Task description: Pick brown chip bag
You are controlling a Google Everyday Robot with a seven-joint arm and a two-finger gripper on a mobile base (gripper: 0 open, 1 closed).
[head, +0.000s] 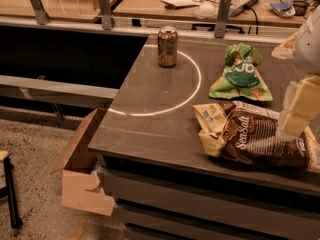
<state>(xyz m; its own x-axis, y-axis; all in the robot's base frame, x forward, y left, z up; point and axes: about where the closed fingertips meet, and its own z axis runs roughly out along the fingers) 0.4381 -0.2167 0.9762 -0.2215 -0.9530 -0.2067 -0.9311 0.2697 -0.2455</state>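
Where the claw (294, 126) hangs at the right edge of the view, its pale lower end sits well above the brown chip bag (250, 136), near the bag's right end; whether the claw is apart or together I cannot tell. The bag lies crumpled on its side at the front right of the counter (150, 134), with its cream end towards the left and the "Sea Salt" script facing up. Just behind it, apart from it, lies a smaller green snack bag (241, 75). Well to the left, near the counter's back edge, a drink can (167, 46) stands upright inside a white ring (196, 86) marked on the top. Nothing lies on the bag itself. On the floor at the counter's left front corner an open cardboard box (80, 176) leans against it.
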